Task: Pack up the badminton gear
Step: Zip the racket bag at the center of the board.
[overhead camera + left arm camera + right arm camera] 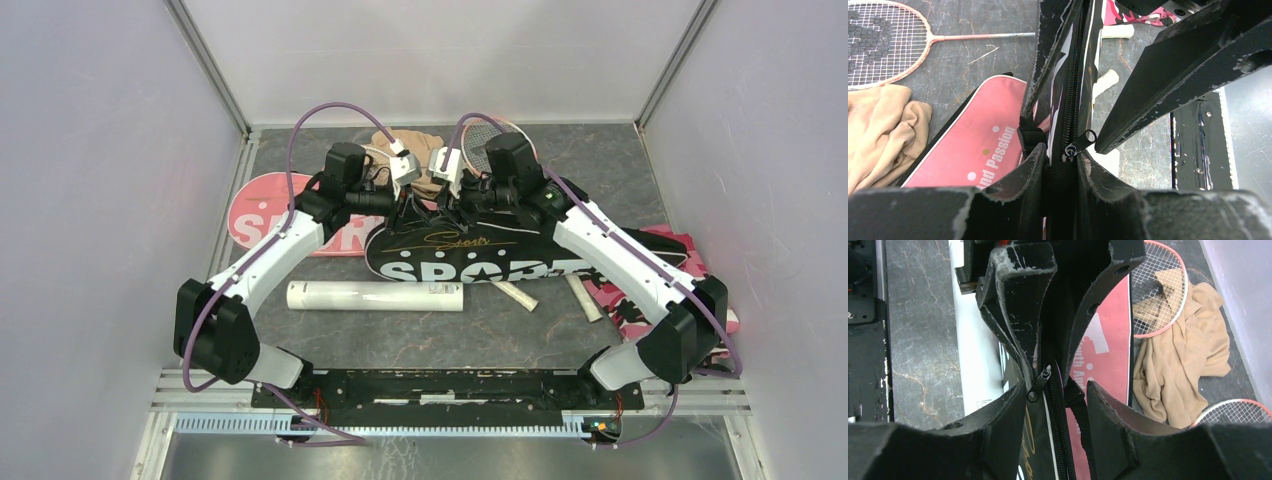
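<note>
Left pincer (1060, 165): pressed onto the raised zip edge of the black cover (470, 262). Right pincer (1053, 400): astride the same seam, facing it. Only straddling, not clamped. Zip pull (1080, 143) hangs between the two, against a right fingertip (1013, 405), so the right arm looks better placed to draw it. Cover's long axis runs left-right across the worktop (420, 340). The top view hides the pull but shows the white tube (375, 296) lying along the cover's near side, not yet packed.
</note>
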### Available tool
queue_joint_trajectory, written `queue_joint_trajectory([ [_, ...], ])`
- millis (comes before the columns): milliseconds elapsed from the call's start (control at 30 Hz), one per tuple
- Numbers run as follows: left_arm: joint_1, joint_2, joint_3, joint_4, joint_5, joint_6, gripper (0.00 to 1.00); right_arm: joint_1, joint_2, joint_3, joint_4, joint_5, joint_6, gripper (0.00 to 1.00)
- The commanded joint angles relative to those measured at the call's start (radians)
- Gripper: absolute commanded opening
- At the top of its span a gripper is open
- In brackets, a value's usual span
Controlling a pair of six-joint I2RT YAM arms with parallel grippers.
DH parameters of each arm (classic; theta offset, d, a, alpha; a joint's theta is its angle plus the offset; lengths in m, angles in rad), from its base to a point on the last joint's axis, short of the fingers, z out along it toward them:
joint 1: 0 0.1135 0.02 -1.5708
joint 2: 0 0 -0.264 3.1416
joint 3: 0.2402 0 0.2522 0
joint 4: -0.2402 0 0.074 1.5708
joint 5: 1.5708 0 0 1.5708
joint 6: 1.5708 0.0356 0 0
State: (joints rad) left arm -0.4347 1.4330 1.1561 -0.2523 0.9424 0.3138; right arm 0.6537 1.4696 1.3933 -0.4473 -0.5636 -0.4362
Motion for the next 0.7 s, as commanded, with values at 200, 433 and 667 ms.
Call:
queue_joint_trajectory([
  [200, -0.004, -0.055, -0.002, 0.068, 0.019, -0.004, 0.02, 0.017, 0.020, 0.053, -0.041, 0.053, -0.052, 0.44],
  [433, -0.004, -0.055, -0.007, 0.041, 0.027, 0.037, 0.02, 0.018, 0.022, 0.081, -0.060, 0.057, -0.083, 0.36],
  [667, -0.004, -0.057, -0.007, 0.027, 0.039, 0.053, 0.02, 0.038, 0.041, 0.121, -0.093, 0.045, -0.118, 0.42],
])
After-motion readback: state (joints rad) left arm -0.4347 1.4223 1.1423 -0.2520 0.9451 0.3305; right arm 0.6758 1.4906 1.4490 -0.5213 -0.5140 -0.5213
